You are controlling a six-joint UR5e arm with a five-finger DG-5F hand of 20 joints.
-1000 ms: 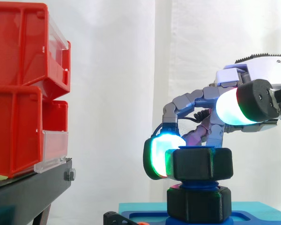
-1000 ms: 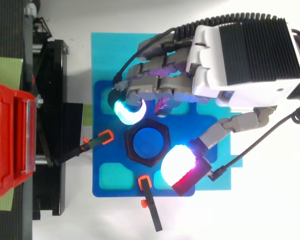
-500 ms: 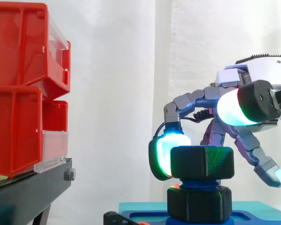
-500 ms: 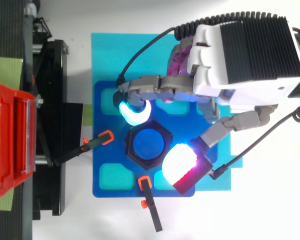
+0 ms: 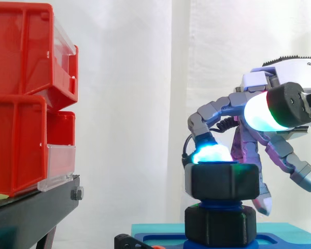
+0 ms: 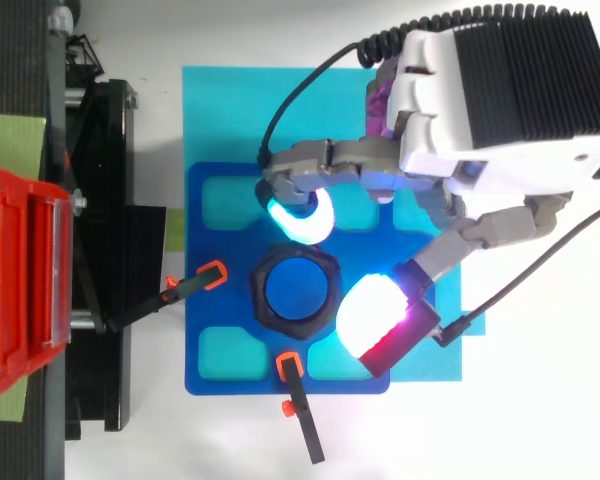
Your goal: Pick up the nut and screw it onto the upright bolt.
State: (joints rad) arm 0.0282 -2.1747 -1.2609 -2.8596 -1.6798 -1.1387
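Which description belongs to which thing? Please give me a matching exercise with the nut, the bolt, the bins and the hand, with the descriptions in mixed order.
Things:
1 nut
2 bolt
3 bins
4 hand

Descriptions:
A red, on the black stand
B blue, upright
C reaching over the blue plate
D black, six-sided, round the bolt

Pairs: 1-D, 2-B, 3-A, 4-C.

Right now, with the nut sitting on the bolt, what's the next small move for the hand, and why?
Probably lower the hand and pinch the black hex nut to turn it further down. In the side view the thumb pad sits above the nut, the cyan fingertip only at its top edge, and the blue bolt has bare thread under the nut.
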